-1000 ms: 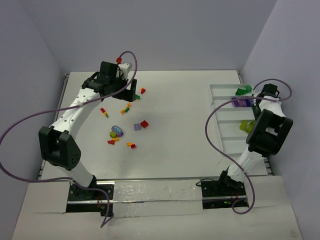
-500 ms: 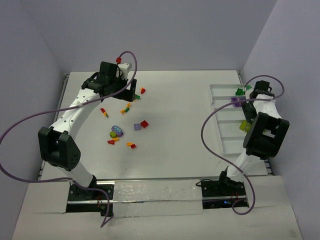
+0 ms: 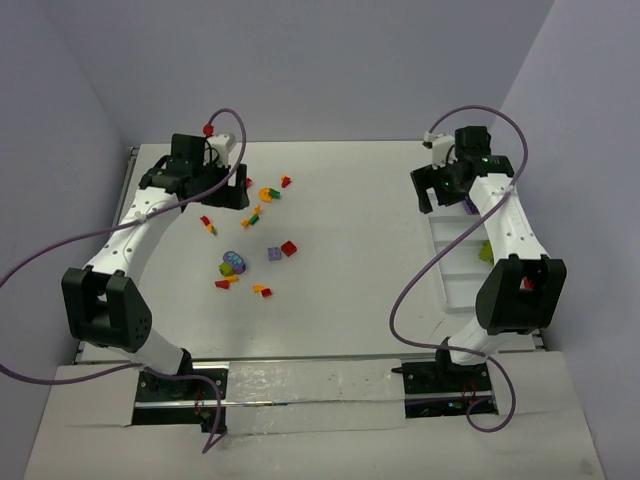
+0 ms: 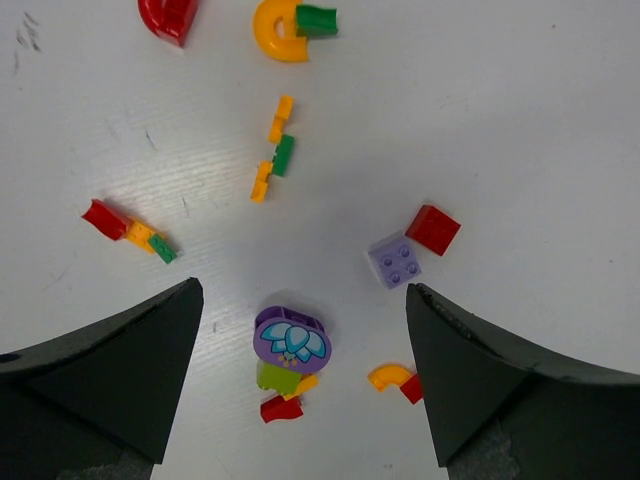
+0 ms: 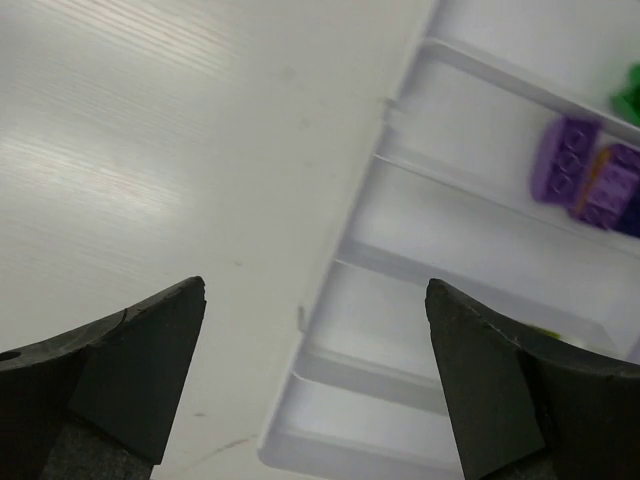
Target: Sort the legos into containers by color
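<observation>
Loose legos lie on the white table: a purple flower-printed piece (image 4: pixel 291 340) over lime and red bits, a lilac brick (image 4: pixel 394 260), a red brick (image 4: pixel 433 228), an orange arch (image 4: pixel 281 30) and an orange-green chain (image 4: pixel 274 148). My left gripper (image 4: pixel 305 385) (image 3: pixel 232 188) hovers open above this scatter with nothing in it. The white divided tray (image 5: pixel 340 255) (image 3: pixel 452 275) holds purple bricks (image 5: pixel 590 180), a green one (image 5: pixel 630 95) and a lime one (image 3: pixel 484 252). Open and empty, my right gripper (image 5: pixel 315 385) (image 3: pixel 438 190) hangs over the tray's left rim near its far end.
The walls close in behind and to the right of the tray. A clear plastic strip (image 3: pixel 310 385) runs along the near table edge between the arm bases. Purple cables (image 3: pixel 420 285) loop off both arms over the table.
My right gripper has opened and swung from over the tray's compartments to its far left rim. The left arm has drawn back to the left, away from the orange arch.
</observation>
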### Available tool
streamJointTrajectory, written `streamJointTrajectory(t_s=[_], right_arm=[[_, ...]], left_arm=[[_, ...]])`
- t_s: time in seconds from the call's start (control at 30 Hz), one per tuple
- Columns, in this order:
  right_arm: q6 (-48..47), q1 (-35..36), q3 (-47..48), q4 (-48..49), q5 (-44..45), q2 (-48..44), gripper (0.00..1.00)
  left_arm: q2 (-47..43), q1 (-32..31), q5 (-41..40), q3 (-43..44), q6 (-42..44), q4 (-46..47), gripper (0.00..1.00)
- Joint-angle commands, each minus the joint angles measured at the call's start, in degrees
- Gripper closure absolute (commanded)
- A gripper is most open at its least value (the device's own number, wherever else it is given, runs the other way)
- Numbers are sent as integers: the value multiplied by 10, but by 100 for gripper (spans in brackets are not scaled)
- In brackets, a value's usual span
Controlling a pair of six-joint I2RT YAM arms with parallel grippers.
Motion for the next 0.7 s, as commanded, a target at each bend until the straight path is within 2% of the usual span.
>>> streamJointTrajectory(t_s=[0.0, 0.17, 0.27, 0.4, 0.67], right_arm=[[73, 66, 48, -6, -69, 23, 2], [91, 97, 37, 10, -76, 35, 1], [93, 108, 30, 14, -75, 39, 1], [94, 114, 23, 16, -71, 38, 1], [94, 116, 15, 16, -71, 39, 0]], left_arm=[[8, 4, 32, -21, 55, -14, 13], [-5, 6, 61, -86, 138, -46, 14], [13, 5, 49, -102, 171, -75, 15], [29, 5, 6, -114, 183, -93, 20], [-13, 5, -20, -202, 205, -55, 30]])
